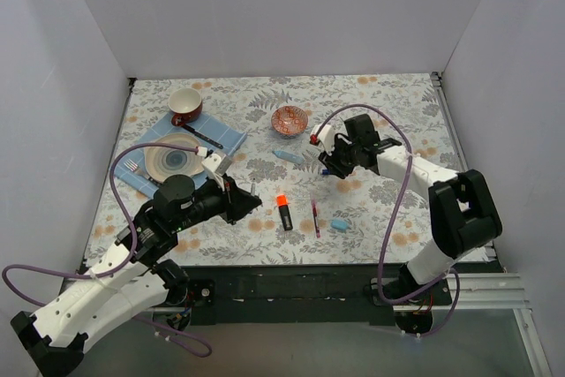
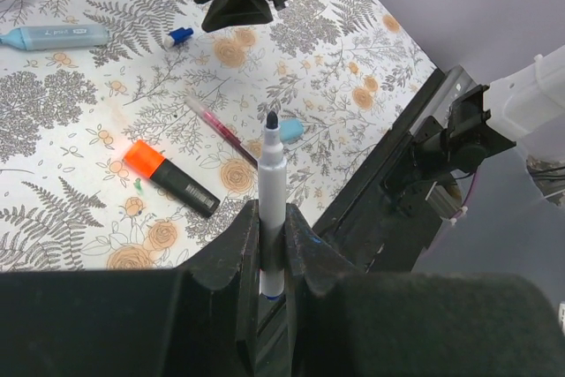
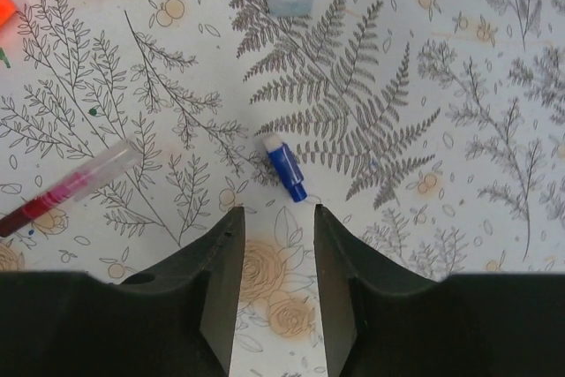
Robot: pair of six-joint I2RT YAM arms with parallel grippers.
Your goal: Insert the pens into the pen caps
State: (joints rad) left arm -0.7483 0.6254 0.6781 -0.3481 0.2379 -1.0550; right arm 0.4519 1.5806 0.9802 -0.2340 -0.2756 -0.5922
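My left gripper is shut on a thin grey-white pen with a dark tip, held above the table; in the top view it is left of centre. My right gripper is open and low over the cloth, with the tiny dark blue cap lying just beyond its fingertips. The black marker with an orange end, the thin magenta pen and the light blue cap lie between the arms. The light blue pen lies farther back. I see no separate orange cap.
A patterned red bowl stands at the back centre. A red mug and a plate on a blue napkin with dark cutlery are at the back left. White walls enclose the table; a black rail marks the near edge.
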